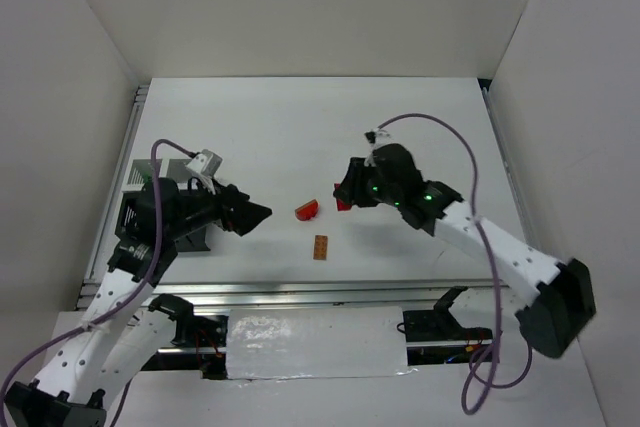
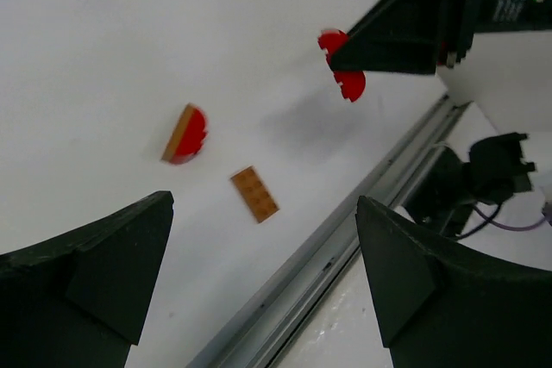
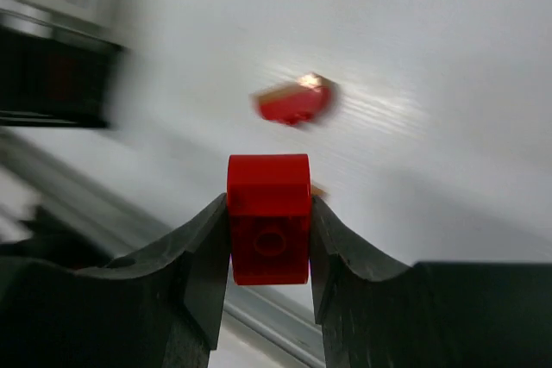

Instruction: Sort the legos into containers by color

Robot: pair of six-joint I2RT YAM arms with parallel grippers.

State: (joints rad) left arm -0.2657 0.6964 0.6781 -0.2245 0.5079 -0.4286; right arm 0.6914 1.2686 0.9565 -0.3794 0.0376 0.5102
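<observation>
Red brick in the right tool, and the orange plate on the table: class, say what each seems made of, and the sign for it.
The red brick: probably hard plastic, glossy; smooth moulded faces and a round recess catch the light. The orange plate: probably plastic too, duller; faint rows of moulded studs on top.

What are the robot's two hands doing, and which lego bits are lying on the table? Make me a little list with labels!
left gripper: open, holding nothing
right gripper: shut on a small red plastic lego brick, lifted off the white table
loose on the table: a second red lego piece with a rounded side; a flat orange-brown studded lego plate
where they lie: between the two grippers, the plate nearer the robot's bases
</observation>
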